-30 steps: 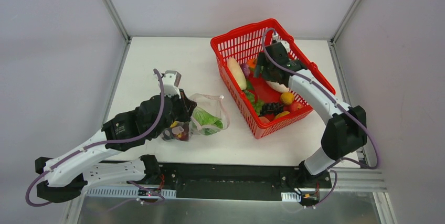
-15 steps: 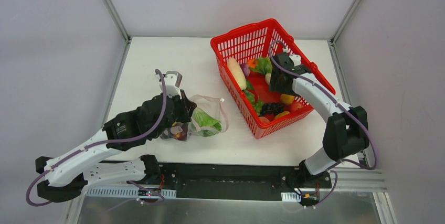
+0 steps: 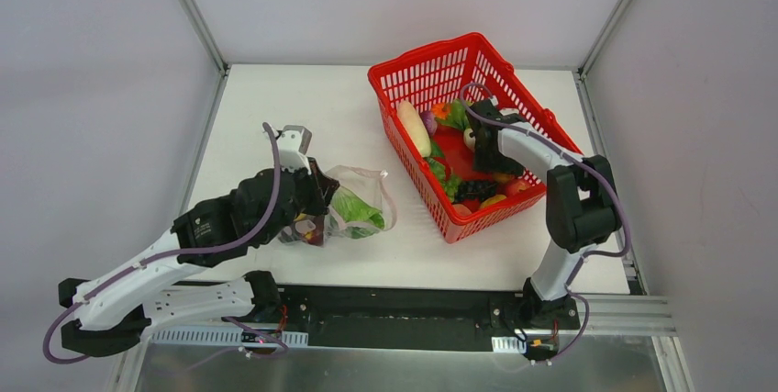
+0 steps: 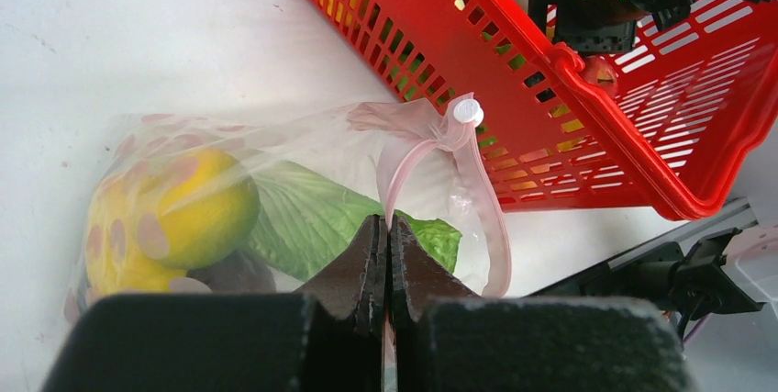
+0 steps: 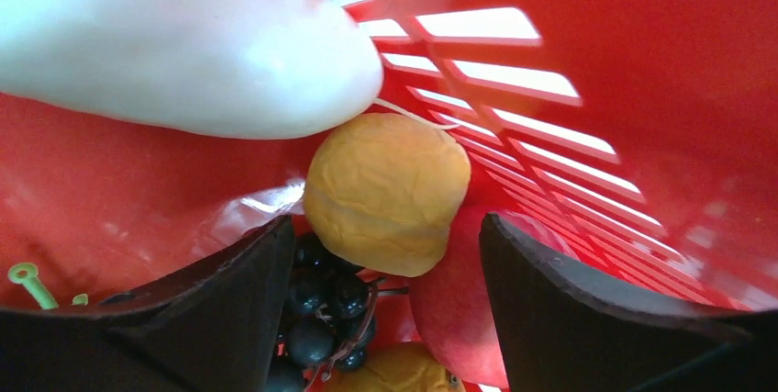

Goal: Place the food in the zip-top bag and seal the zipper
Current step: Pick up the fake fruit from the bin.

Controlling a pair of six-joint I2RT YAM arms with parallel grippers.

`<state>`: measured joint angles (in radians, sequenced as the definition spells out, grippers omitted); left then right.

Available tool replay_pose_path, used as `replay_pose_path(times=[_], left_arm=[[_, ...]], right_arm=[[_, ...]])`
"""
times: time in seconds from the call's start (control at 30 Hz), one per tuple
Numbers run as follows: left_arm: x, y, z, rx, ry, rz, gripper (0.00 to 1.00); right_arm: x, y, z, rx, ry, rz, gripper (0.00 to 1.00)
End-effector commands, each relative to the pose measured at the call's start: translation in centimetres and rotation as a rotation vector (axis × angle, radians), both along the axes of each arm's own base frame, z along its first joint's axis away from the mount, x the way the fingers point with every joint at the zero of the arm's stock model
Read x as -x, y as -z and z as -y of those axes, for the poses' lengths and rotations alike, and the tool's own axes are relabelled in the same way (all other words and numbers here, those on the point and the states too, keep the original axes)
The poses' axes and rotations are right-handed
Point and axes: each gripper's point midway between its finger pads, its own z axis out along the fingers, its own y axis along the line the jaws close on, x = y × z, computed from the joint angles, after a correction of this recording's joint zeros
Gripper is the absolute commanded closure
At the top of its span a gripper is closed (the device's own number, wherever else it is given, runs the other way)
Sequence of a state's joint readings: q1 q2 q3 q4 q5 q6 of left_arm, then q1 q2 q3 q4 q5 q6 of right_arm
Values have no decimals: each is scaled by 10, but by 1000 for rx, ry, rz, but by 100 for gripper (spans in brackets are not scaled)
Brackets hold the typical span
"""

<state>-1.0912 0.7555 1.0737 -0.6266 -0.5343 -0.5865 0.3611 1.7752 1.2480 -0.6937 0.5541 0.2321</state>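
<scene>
Two grippers: left gripper (image 4: 387, 227) pinched shut on the zipper (image 4: 404, 158) of the zip-top bag (image 3: 367, 192), left of the red basket (image 3: 417, 71), yellow piece (image 4: 197, 213) and green leafy piece (image 4: 312, 222) inside; right gripper (image 5: 385, 227) spread wide in the basket, either side of an orange round piece (image 5: 385, 185).

Red basket (image 3: 431, 75); pink-spotted clear bag (image 4: 294, 140)

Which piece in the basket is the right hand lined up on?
The wrinkled orange-yellow round fruit, centred between the fingers of the open right hand; the white piece lies above it, the dark grapes below-left.
</scene>
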Motion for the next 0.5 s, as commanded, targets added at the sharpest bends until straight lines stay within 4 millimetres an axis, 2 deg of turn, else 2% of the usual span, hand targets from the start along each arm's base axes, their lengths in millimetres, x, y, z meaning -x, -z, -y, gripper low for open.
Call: replay_pose_path(times=[0.0,0.1,0.2,0.47], left_arm=[[-4,-11,-7,32,-31,36,100],[-3,-9,-8,31,-31,30,100],[-3,-9,-8,39,-35,32,100],[-4,-11,-4,31,-26,28,100]], right_arm=[[4,16,-8,-110,36,-52,29],[4,19,-14,-139,23,-66,42],[0,10,-26,-209,1,-42,51],[-12,-27,-55,-380,-112,109,53]])
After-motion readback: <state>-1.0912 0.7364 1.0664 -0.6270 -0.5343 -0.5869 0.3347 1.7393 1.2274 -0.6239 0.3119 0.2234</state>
